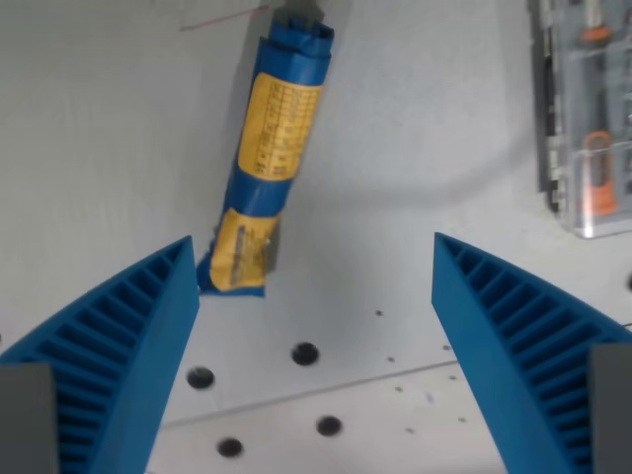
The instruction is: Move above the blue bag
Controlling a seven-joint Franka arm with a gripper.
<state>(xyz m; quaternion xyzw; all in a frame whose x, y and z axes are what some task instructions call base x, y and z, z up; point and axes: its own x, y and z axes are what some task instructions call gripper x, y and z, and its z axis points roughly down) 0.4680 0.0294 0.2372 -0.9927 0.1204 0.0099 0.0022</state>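
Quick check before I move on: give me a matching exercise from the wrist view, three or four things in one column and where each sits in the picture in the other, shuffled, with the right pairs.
Things:
1. blue bag
2. clear plastic case
3. dark holes in the table
4. gripper

Places:
A. along the wrist view's right edge, near the top
B. lower middle, between the jaws
C. upper middle, lying tilted, with yellow labels
D. blue ribbed fingers at both lower corners, jaws wide apart

Pairs: 1-C, 2-A, 3-B, 4-D
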